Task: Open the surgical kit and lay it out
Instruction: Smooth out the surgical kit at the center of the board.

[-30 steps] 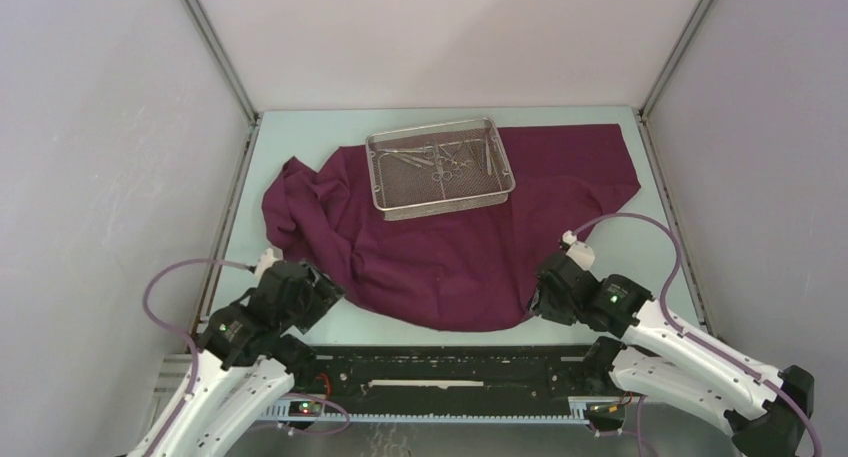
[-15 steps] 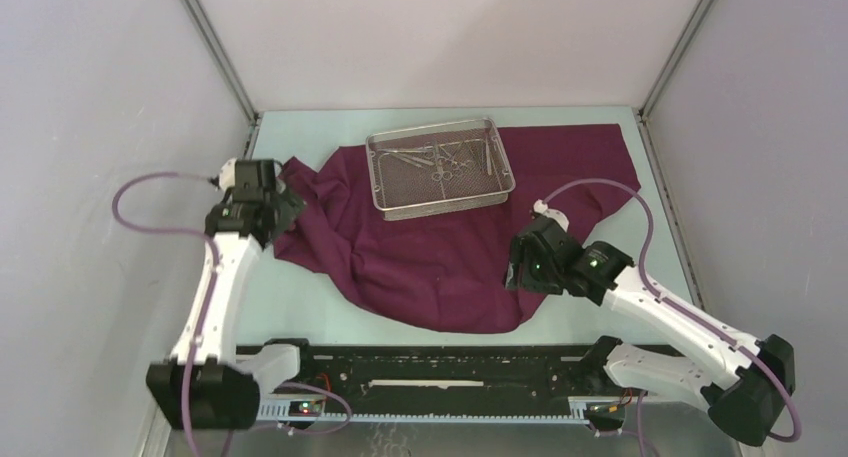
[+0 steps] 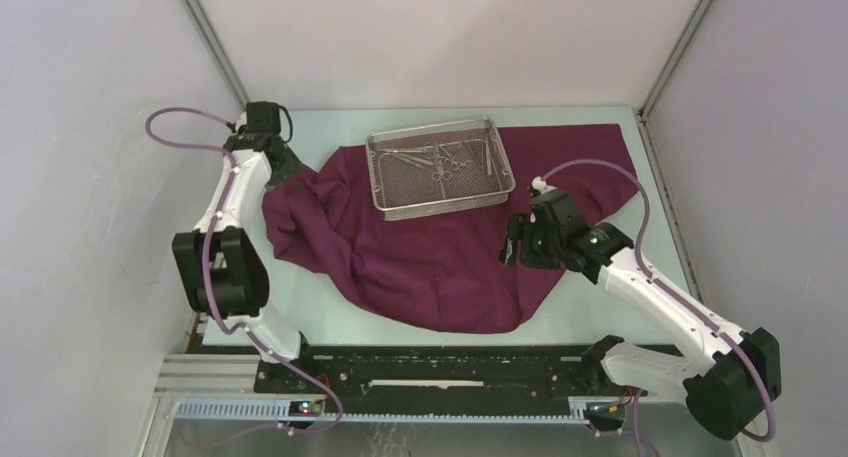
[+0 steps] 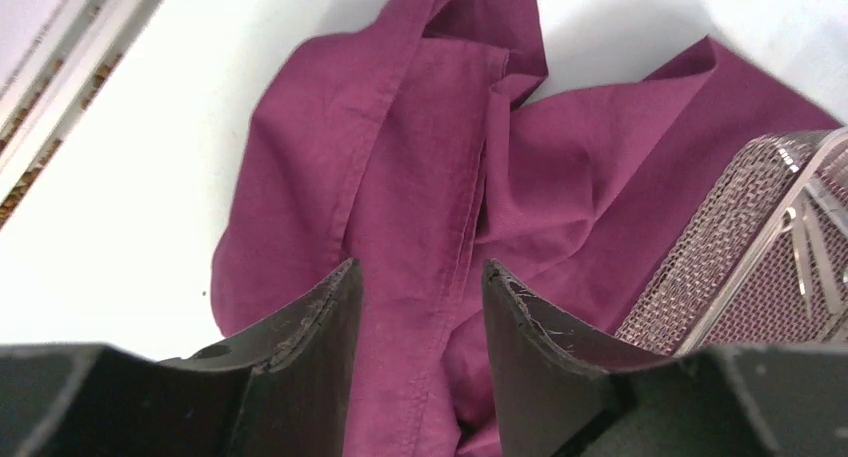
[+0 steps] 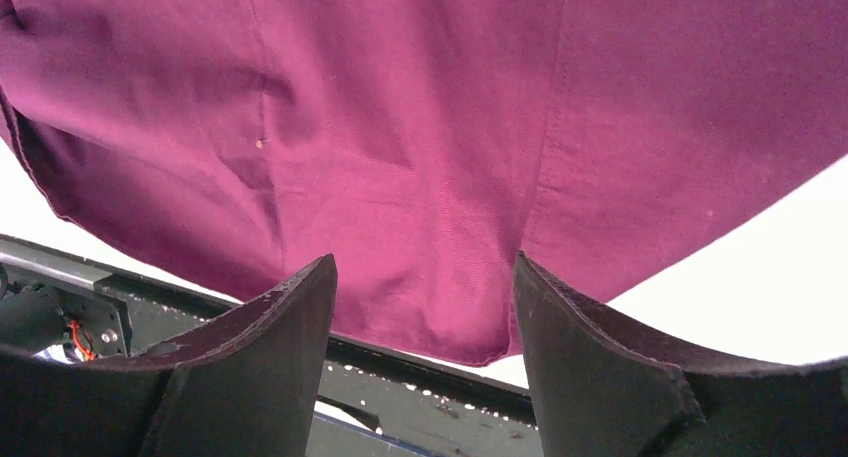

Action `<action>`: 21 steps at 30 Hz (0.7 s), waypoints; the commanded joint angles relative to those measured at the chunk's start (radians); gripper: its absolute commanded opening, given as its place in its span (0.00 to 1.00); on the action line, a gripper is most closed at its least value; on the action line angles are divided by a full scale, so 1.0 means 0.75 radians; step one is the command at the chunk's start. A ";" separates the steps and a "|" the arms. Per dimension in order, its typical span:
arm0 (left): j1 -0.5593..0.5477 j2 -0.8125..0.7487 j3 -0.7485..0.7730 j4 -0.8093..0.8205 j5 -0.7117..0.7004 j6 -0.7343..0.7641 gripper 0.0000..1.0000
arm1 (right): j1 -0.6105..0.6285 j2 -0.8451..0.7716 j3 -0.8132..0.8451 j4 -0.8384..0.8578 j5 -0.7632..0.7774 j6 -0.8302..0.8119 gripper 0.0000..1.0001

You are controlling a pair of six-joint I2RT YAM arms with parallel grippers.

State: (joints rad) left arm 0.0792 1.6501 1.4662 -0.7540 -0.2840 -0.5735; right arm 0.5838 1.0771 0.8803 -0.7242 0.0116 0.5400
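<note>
Pale counter inside a white-walled booth, most of its middle covered by the maroon cloth. The cloth is opened out but not flat. Under and around the L gripper it's bunched in folds, w/ a stitched hem running straight between the two fingers. Under the R gripper it lies smoother, w/ a seam and the rounded near edge showing just past the fingertips.

Mesh tray sits upright on the far part of the cloth. It's just to the right of the L gripper, w/ its corner showing at the right of the left wrist view. From the R gripper it's a bit further out and to the left, not touching.

L gripper: fingers parted, pointing down at the crumpled left end of the cloth, nothing pinched. Can't tell if the tips touch the fabric. R gripper: fingers spread wider, over the right side of the cloth near its edge, holding nothing.

Steel tools lie loose in the tray, mostly toward its far side. At least one pair of ring handles shows. Too small to tell each piece apart.
</note>
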 commanded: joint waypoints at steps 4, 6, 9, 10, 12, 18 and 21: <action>-0.094 0.154 0.089 -0.029 -0.043 0.024 0.51 | -0.088 0.074 0.050 0.124 -0.115 -0.104 0.74; -0.124 0.200 0.095 -0.028 -0.085 0.012 0.50 | -0.105 0.085 0.051 0.125 -0.116 -0.114 0.74; -0.145 0.256 0.100 -0.012 -0.111 -0.002 0.48 | -0.129 0.090 0.051 0.121 -0.123 -0.125 0.74; -0.154 0.276 0.108 -0.006 -0.120 -0.002 0.47 | -0.139 0.092 0.051 0.124 -0.126 -0.128 0.74; -0.165 0.322 0.123 -0.001 -0.132 0.006 0.48 | -0.153 0.097 0.049 0.130 -0.136 -0.131 0.74; -0.176 0.429 0.154 -0.012 -0.165 0.006 0.48 | -0.182 0.109 0.049 0.142 -0.153 -0.135 0.74; -0.176 0.458 0.160 -0.020 -0.199 0.006 0.48 | -0.190 0.113 0.049 0.150 -0.163 -0.133 0.73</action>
State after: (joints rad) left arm -0.0502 1.9766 1.5341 -0.7670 -0.3691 -0.5682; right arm 0.4519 1.1576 0.8803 -0.6479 -0.0952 0.4610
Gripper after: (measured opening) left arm 0.478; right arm 0.737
